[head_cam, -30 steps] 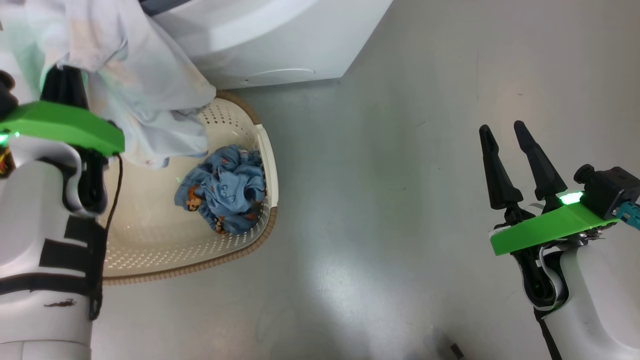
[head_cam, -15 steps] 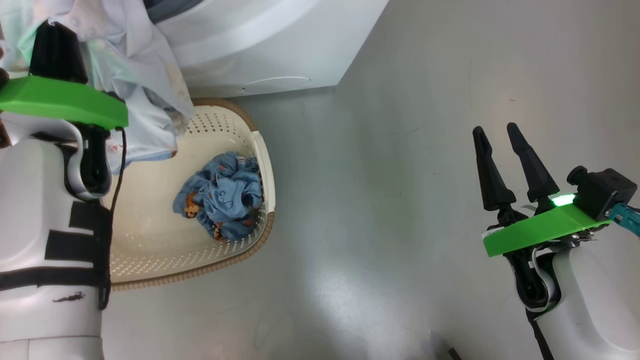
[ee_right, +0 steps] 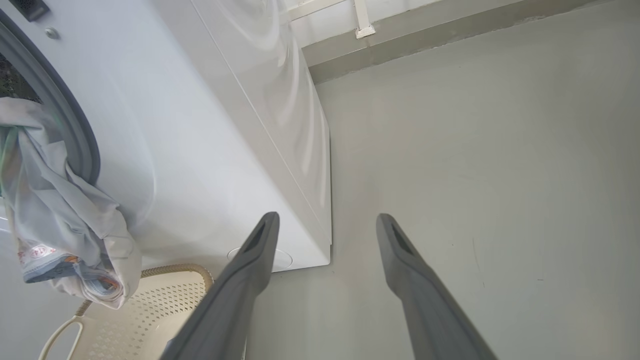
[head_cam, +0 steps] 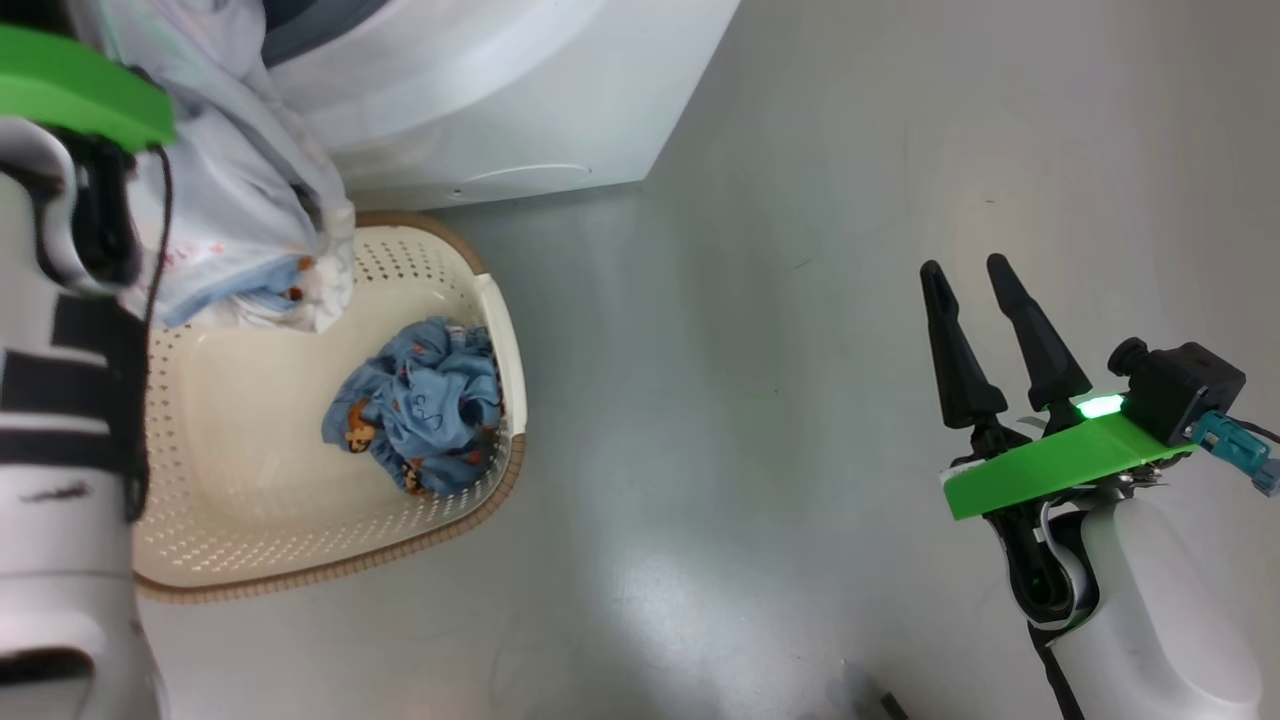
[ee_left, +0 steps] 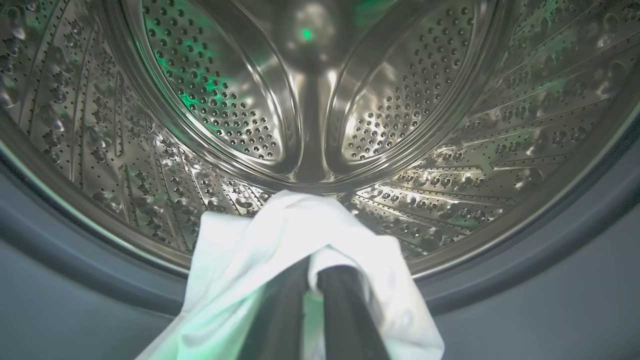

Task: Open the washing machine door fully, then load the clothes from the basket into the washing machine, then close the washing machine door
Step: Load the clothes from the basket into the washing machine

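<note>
Left claw (ee_left: pixel 315 272) was clamped on the pale garment (ee_left: pixel 280 235), with the open drum (ee_left: pixel 450 150) dead ahead. Blue garment (head_cam: pixel 420 405) lay in the basket (head_cam: pixel 300 570), nearer my left arm. Right claw (head_cam: pixel 975 290) gaped empty, far right.

No legible text anywhere. Pale garment (ee_right: pixel 65 210) hanging above the basket (head_cam: pixel 500 330): small red print (ee_right: pixel 37 251) near its hem, too small to read. Blue garment (head_cam: pixel 415 405) inside the basket: orange cartoon prints (head_cam: pixel 352 437) and dark line marks, no readable letters.
</note>
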`<state>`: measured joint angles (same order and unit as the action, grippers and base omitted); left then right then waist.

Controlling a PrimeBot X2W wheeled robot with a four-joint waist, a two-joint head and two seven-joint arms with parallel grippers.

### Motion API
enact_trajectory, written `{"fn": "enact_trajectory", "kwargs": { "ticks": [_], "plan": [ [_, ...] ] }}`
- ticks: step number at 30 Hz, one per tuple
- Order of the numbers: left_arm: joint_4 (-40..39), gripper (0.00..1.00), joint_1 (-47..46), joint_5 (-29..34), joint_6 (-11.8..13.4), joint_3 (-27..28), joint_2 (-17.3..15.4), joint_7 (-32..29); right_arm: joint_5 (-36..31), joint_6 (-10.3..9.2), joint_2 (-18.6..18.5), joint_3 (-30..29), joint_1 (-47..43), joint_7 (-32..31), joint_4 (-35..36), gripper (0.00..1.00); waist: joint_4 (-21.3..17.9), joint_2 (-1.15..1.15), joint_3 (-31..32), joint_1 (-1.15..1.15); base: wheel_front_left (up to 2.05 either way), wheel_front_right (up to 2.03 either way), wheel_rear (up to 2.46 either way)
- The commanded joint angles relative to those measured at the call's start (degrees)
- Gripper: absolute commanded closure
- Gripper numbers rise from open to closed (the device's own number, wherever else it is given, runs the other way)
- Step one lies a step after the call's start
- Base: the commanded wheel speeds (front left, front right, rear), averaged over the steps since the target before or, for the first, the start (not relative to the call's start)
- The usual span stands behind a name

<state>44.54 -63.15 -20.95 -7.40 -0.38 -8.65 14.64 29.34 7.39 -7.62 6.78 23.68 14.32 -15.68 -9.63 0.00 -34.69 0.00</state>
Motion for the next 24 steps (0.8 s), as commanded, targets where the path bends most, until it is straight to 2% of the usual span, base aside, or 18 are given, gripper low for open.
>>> {"fn": "enact_trajectory", "kwargs": {
  "ticks": [1, 11, 15, 19, 24],
  "plan": [
    [-0.4, 1.00, -2.2, 0.7, -0.1, 0.8, -2.8, 0.4, 0.7, 0.10, 0.2, 1.3, -1.3, 0.7, 1.0, 0.00, -0.3, 0.00, 0.0, 0.00, 0.00, 0.00, 0.00],
    [11.5, 1.00, -10.9, 4.9, 0.3, -0.8, -4.7, 0.4, 1.0, 0.10, 0.8, 2.2, -1.2, 0.7, 0.9, 0.00, -2.0, 0.00, -0.3, 0.00, 0.00, 0.00, 0.00],
    [12.2, 1.00, -13.6, 5.9, 0.9, -0.8, -5.5, 0.4, 1.2, 0.10, 0.9, 2.5, -1.1, 0.7, 0.8, 0.00, -2.6, 0.00, -0.6, 0.00, 0.00, 0.00, 0.00],
    [7.7, 1.00, -16.1, 7.5, 1.9, -0.1, -6.3, 0.4, 1.3, 0.10, 1.1, 2.5, -0.8, 0.7, 0.9, 0.00, -3.1, 0.00, -1.3, 0.00, 0.00, 0.00, 0.00],
    [-4.9, 1.00, -14.9, 10.0, 3.1, 2.8, -6.2, 0.4, 1.4, 0.10, 1.4, 2.4, -0.2, 0.7, 1.1, 0.00, -3.5, 0.00, -2.3, 0.00, 0.00, 0.00, 0.00]
  ]
}}
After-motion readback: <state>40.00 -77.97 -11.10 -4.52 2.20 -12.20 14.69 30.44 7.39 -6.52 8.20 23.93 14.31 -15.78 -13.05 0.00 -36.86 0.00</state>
